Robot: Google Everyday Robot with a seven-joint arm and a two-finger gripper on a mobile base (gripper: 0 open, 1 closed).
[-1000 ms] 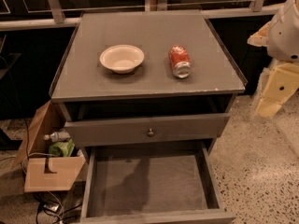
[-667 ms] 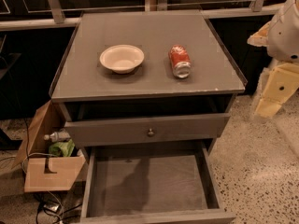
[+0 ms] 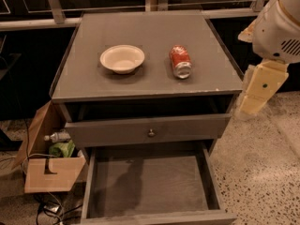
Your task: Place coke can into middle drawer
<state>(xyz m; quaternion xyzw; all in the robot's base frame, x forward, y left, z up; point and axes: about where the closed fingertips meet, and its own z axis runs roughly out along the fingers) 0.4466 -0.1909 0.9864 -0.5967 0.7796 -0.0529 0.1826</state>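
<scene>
The coke can [image 3: 180,62] lies on its side on the cabinet top, right of centre, with a silver end facing the front. The middle drawer [image 3: 150,184] is pulled wide out below, and its flat floor is bare. My gripper [image 3: 255,95] hangs at the right edge of the view on the white arm [image 3: 279,27]. It is beside the cabinet's right front corner, right of the can and higher than it, and holds nothing I can see.
A pale round bowl [image 3: 122,58] sits on the cabinet top [image 3: 145,32] left of the can. A drawer front with a brass knob [image 3: 151,133] stands slightly out above the open drawer. A cardboard box [image 3: 51,168] with a bottle is on the floor at left.
The arm and gripper have shifted a little to the left, toward the cabinet's right side. The can, bowl and drawers have not moved.
</scene>
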